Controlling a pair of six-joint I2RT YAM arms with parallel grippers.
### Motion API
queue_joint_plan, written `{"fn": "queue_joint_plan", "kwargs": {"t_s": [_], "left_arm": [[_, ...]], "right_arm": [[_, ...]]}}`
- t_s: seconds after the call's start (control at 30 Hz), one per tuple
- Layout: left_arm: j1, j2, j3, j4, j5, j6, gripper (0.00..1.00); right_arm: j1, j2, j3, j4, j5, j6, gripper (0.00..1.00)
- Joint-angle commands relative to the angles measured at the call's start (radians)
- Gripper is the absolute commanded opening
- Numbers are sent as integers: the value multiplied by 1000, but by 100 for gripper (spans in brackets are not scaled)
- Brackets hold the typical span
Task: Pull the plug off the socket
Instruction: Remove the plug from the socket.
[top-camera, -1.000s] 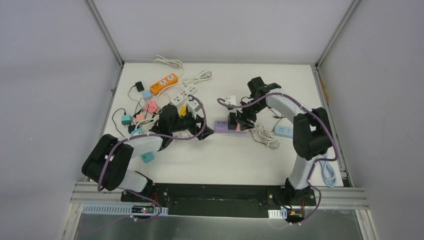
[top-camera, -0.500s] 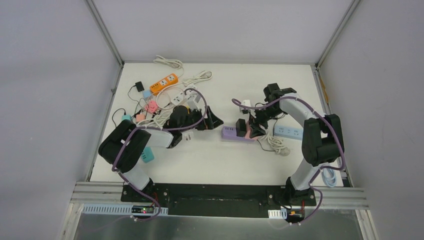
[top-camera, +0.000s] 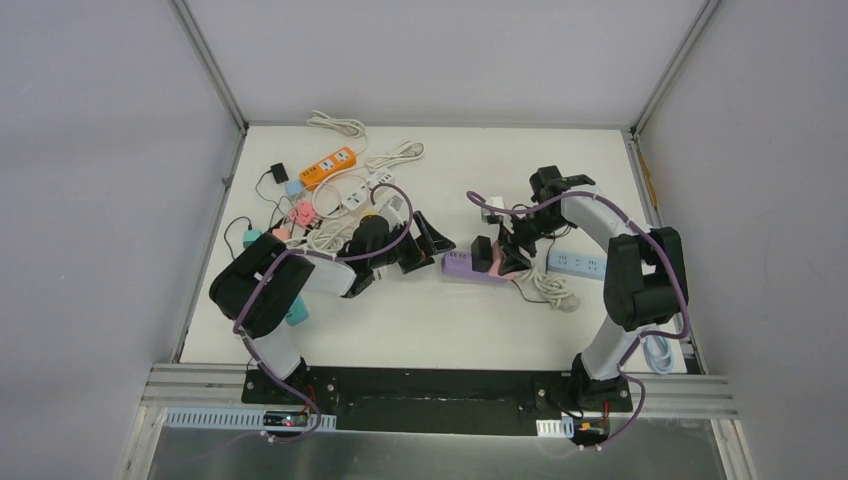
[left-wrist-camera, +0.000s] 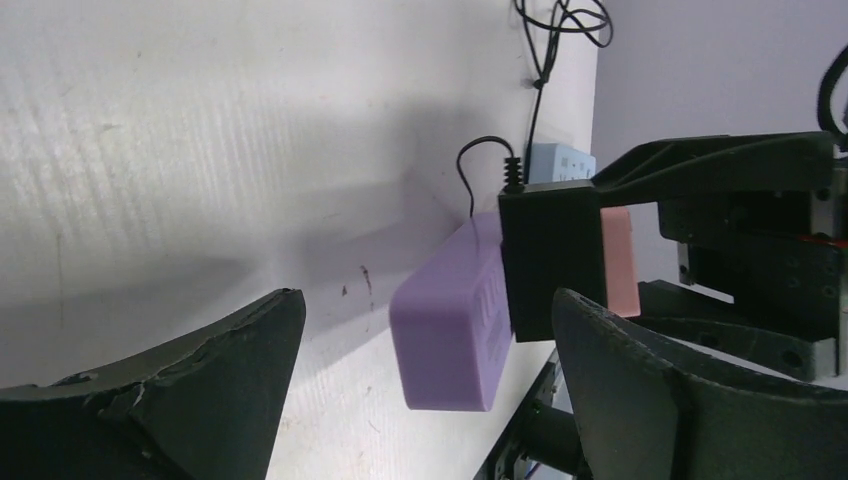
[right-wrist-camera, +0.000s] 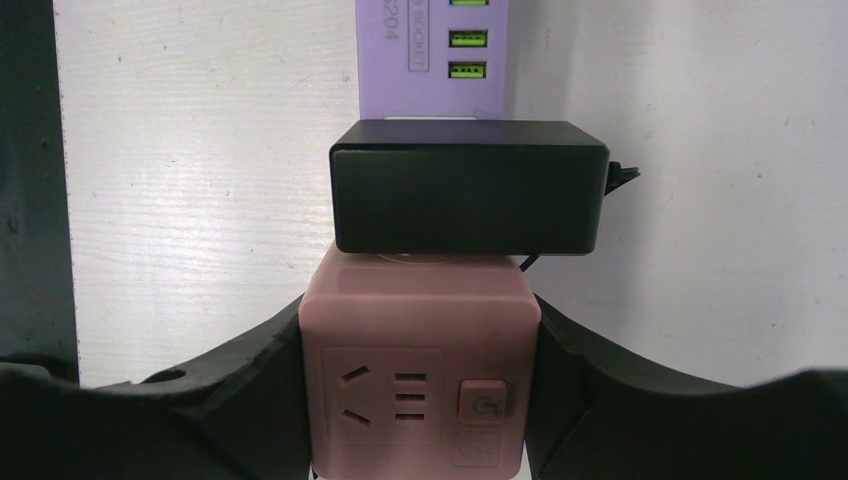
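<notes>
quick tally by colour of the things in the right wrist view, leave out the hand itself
purple: 1, the power strip
black: 1, the adapter
pink: 1, the socket cube
total: 3

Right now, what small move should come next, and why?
Probably ease the left claw forward and close it on the purple strip. It stands open just short of it, while the right claw clamps the pink cube; bracing the strip should let the cube pull free.
</notes>
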Motion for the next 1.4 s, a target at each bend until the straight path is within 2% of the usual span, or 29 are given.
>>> {"fn": "queue_joint_plan", "kwargs": {"t_s": [0.0,0.13,0.33,0.53,0.6,0.67,0.83,1.07,1.23,1.37], "left_arm": [[-13,41,-10,93,19,-84,97],[-35,108,-7,200,22,-152,93],[-56,219,18,387,52,-267,78],[-62,237,16,432,50,-307,60],[-65,244,19,429,49,-317,50],[-65,258,20,450,50,-341,33],[-67,279,26,490,73,-368,1],[-54,265,66,406,82,-398,0],[-43,279,109,350,100,-402,0],[-29,272,150,271,135,-357,0]], "right_arm": [[-1,5,66,-6,-118,12,0],[1,-5,52,2,-108,28,0],[4,-6,28,28,-77,49,0],[13,-10,5,67,-65,102,0],[18,-20,-9,74,-56,109,0],[25,-33,-28,76,-49,114,0],[34,-47,-64,117,-42,159,0],[81,-59,-85,179,8,247,0],[123,-80,-138,293,54,367,0],[117,-65,-121,201,17,299,0]]}}
